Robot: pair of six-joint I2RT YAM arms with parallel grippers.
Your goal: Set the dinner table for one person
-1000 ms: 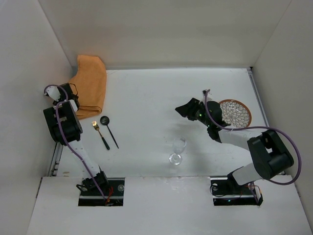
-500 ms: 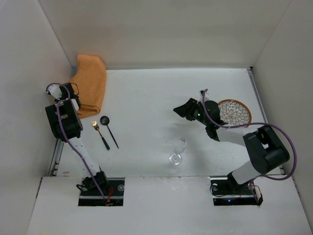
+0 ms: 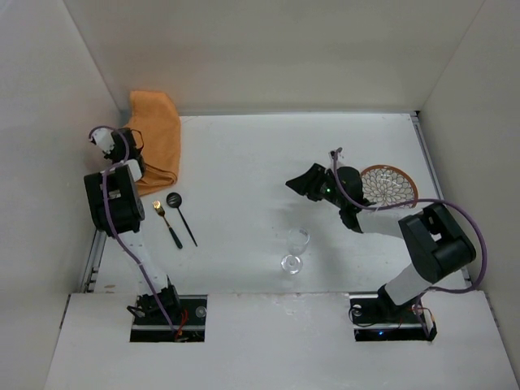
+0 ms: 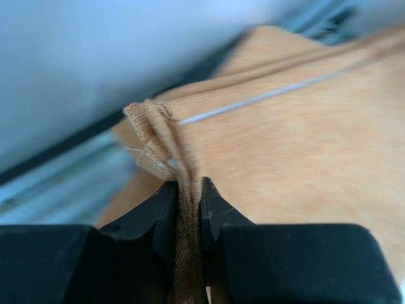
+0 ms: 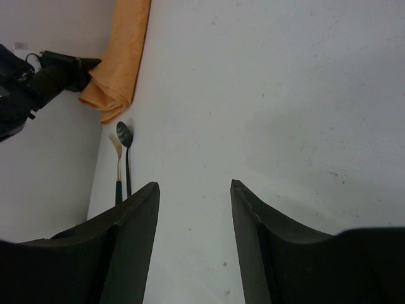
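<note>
Left gripper (image 4: 188,196): jaws nearly closed, pinching a doubled hem of the orange folded cloth (image 4: 304,145) between the two black fingers, with the frayed corner sticking up just above the fingertips. The grip sat at the cloth's edge rather than its middle, presumably so the fabric could be dragged or lifted as one piece without unfolding. The cloth lay at the far-left corner of the broad, flat, matte white dinner table (image 3: 244,154), partly overhanging the left edge strip, so it was judged not yet in a place-setting position. Right gripper (image 5: 195,190): jaws well apart, nothing between them, held above bare tabletop near the centre-right and pointed toward the left side; judged to be waiting clear of the other arm. A gold-headed fork with a black handle (image 3: 166,221) and a dark long-handled spoon (image 3: 183,215) lay side by side, just apart, near the left arm and close to the cloth. A clear stemmed wine glass (image 3: 294,248) stood upright near the front centre. A round patterned plate with a brown rim (image 3: 394,188) lay at the right, partly hidden behind the right arm. The items were spread well apart, so the setting was judged to be at an early stage.
</note>
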